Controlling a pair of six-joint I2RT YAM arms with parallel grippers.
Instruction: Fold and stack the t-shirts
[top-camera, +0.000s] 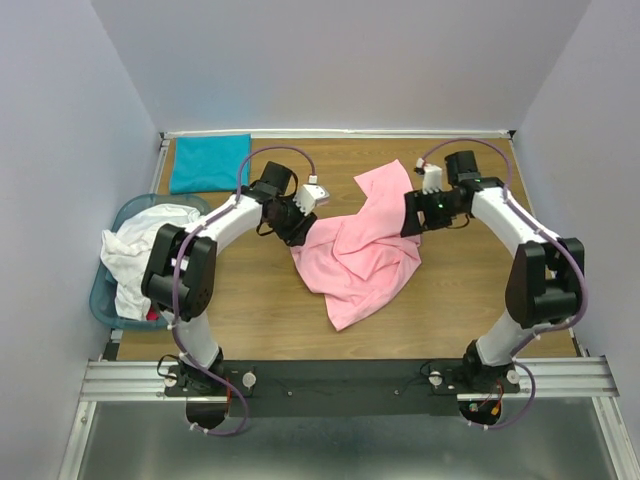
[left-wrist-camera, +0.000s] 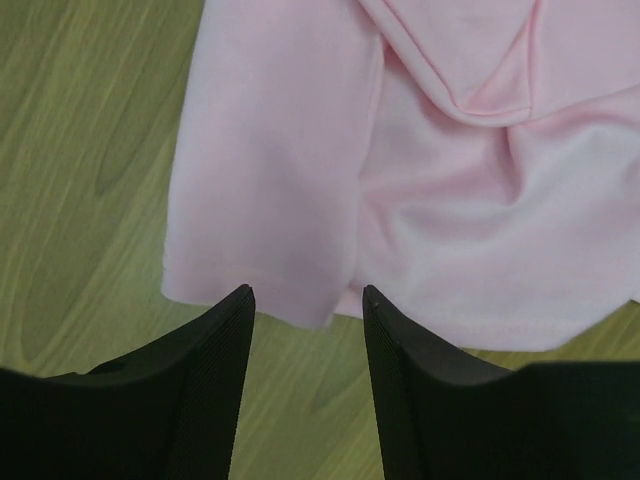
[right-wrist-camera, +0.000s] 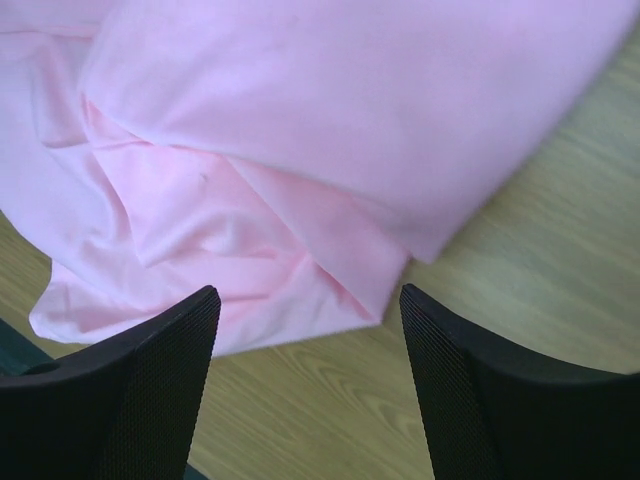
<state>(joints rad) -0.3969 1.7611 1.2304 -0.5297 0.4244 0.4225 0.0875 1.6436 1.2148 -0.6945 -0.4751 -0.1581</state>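
A light pink t-shirt (top-camera: 362, 245) lies crumpled in the middle of the wooden table. A teal t-shirt (top-camera: 209, 162) lies folded at the back left. White t-shirts (top-camera: 135, 250) fill the basket at the left. My left gripper (top-camera: 297, 228) is open and empty at the pink shirt's left edge; in the left wrist view (left-wrist-camera: 306, 296) a corner of the pink shirt (left-wrist-camera: 300, 200) lies just ahead of the fingertips. My right gripper (top-camera: 412, 222) is open and empty at the shirt's right edge; the pink cloth (right-wrist-camera: 300, 150) lies just beyond its fingers (right-wrist-camera: 170, 360).
A light-blue plastic basket (top-camera: 103, 292) stands at the table's left edge. Grey walls enclose the table (top-camera: 250, 310) on three sides. The metal rail with both arm bases (top-camera: 340, 378) runs along the near edge.
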